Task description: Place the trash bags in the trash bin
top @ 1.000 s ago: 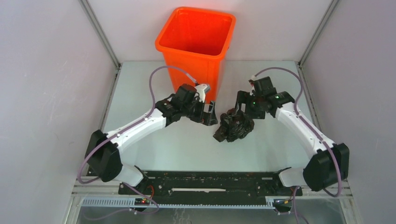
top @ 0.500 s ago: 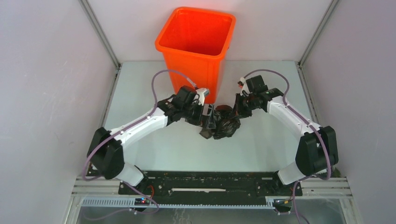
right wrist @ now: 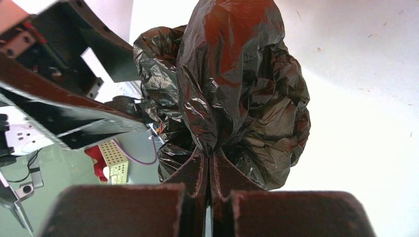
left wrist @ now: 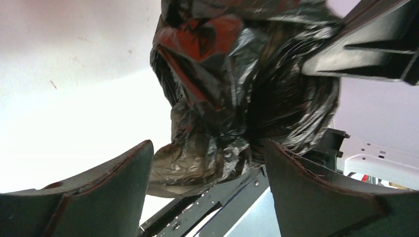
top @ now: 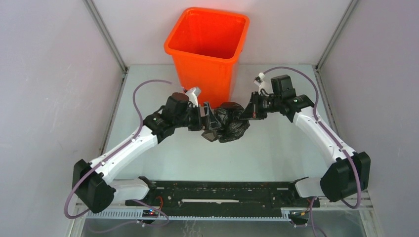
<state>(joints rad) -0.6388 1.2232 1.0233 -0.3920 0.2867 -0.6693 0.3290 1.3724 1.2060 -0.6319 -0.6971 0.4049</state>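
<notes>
Straddling the bag (top: 228, 124), the left hand (top: 207, 120) is spread wide and grips nothing yet; the bag sits in its gap. On the far side, the right hand (top: 246, 112) is pressed together on one thin fold. Risks: slick film may slip that small pinch, or the bag may unfurl and snag the rim of the bin (top: 205, 74) just beyond both hands. No readable writing.

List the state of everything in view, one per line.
trash bag: crumpled into a wad, outside the bin
trash bin: upright, nothing visible inside
left gripper: open, fingers either side of the bag
right gripper: shut on the bag
</notes>
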